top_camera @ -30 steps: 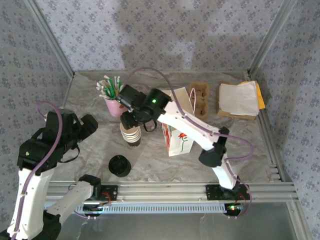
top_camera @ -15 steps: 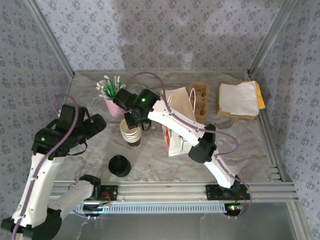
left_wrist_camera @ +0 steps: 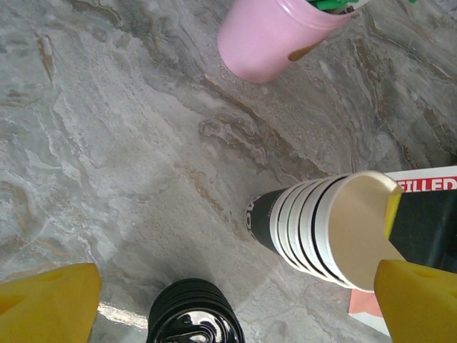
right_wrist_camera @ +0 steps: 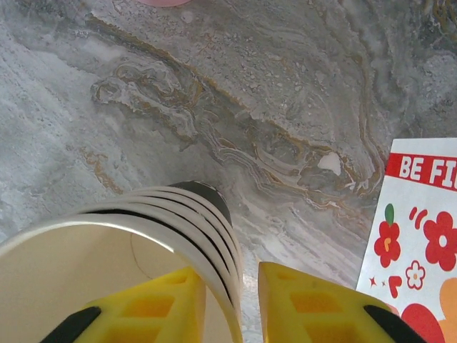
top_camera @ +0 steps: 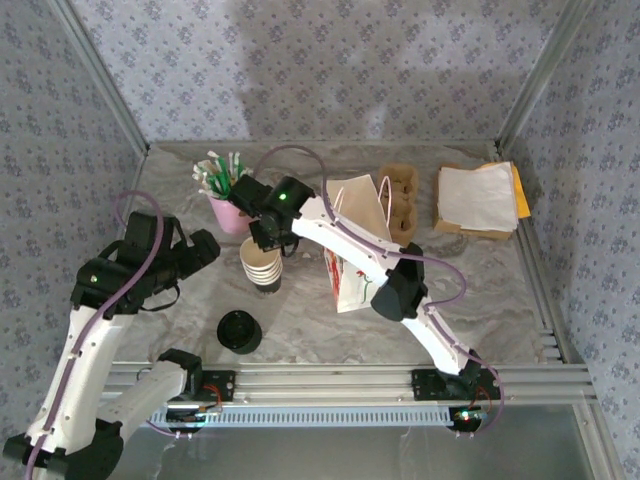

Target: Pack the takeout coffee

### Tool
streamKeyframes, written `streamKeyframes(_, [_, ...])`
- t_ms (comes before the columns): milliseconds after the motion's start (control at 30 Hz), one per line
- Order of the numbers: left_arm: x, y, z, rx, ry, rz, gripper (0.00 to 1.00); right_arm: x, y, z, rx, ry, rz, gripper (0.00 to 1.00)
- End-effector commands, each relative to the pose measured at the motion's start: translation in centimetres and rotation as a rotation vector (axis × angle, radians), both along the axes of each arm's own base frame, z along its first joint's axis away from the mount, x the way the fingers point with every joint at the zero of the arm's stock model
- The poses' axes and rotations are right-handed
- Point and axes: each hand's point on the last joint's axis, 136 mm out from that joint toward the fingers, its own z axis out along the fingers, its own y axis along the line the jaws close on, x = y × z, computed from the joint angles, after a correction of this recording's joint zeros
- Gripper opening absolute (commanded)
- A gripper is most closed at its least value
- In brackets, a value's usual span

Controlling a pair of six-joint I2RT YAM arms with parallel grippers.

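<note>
Grey marbled table point(top_camera: 310, 322) lies inside flowered walls point(top_camera: 330, 70). Just left of centre in the overhead view, the right gripper point(right_wrist_camera: 232, 300) comes down on the stack of cups point(top_camera: 263, 268). One yellow finger point(right_wrist_camera: 153, 307) is inside the top cup, the other is outside, and they are closing on its rim. The pink cup point(top_camera: 230, 212) of straws point(top_camera: 222, 172) stands just above the stack. The printed paper bag point(top_camera: 355, 255) stands upright to its right.

At middle left, the left gripper point(top_camera: 200, 250) hangs clear of the table and points toward the stack, its fingers spread wide and holding nothing. Below the stack, toward the lower left, sits the black lid point(top_camera: 240, 332) with ribbed black sides. I cannot tell whether a cup stands under it. A cardboard cup carrier point(top_camera: 402, 200) and napkins point(top_camera: 478, 197) lie at upper right.
</note>
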Motion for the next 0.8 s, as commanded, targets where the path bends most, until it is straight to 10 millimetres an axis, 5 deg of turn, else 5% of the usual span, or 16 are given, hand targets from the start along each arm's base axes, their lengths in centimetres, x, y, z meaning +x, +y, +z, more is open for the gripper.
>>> streamKeyframes(0, [0.4, -0.5, 0.4, -0.021, -0.024, -0.018, 0.98, 0.4, -0.2, -0.5, -0.020, -0.007, -0.010, 0.22])
streamKeyframes(767, [0.7, -0.8, -0.3, -0.019, -0.014, -0.028, 1.00, 4.9, -3.0, 0.7, -0.076, -0.123, -0.029, 0.12])
